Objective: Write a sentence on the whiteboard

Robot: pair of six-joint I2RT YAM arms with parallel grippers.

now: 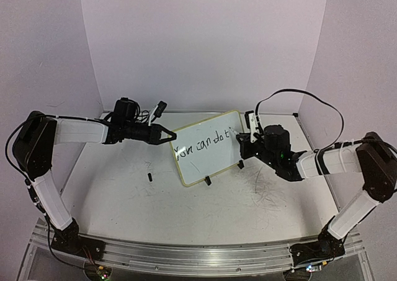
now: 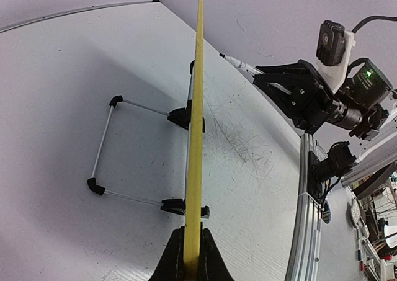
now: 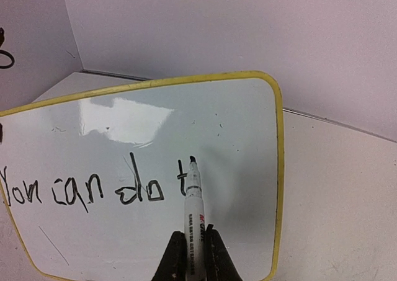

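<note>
The whiteboard (image 3: 155,126), glossy white with a thin yellow rim and rounded corners, stands on its black feet near the middle of the bench (image 1: 124,200), between the two arms. The sentence (image 3: 87,191) in thin black strokes reads "You can do t". The left gripper (image 2: 192,253) is pinched on the board's yellow edge. The right gripper (image 3: 193,247) is clamped around a slim white marker (image 3: 194,200), whose black tip is just beside the "t". The bench is matt white and scuffed with grey scribbles, and plain pale walls (image 1: 205,45) enclose it.
</note>
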